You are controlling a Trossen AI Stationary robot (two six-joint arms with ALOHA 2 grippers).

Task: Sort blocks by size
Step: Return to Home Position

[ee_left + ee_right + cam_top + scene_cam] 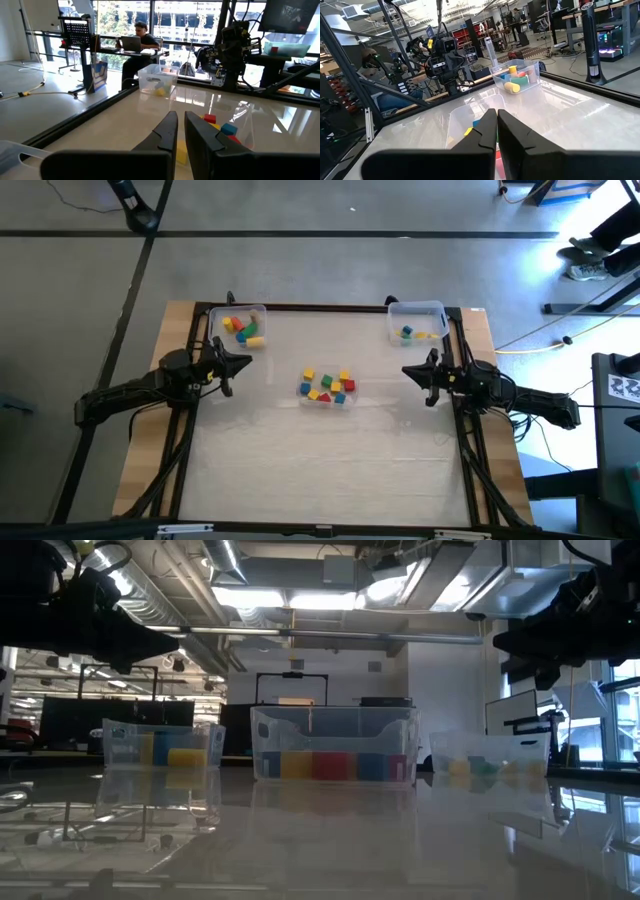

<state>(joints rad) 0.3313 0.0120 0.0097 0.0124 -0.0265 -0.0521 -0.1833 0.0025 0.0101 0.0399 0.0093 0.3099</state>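
Small red, yellow, green and blue blocks (326,385) lie in a clear bin (304,396) at the table's middle. More blocks (241,328) lie in a clear bin (262,311) at the far left, and a few (412,333) in a clear bin (440,310) at the far right. My left gripper (249,361) hovers shut and level at the table's left, pointing toward the middle bin (240,112). My right gripper (406,370) hovers shut and level at the right, pointing at the same bin (457,117). Neither holds anything.
A dark frame (330,308) runs along the table's far edge and sides. The white tabletop (330,460) stretches bare toward the near edge. Beyond the table, a person (142,37) sits at a desk.
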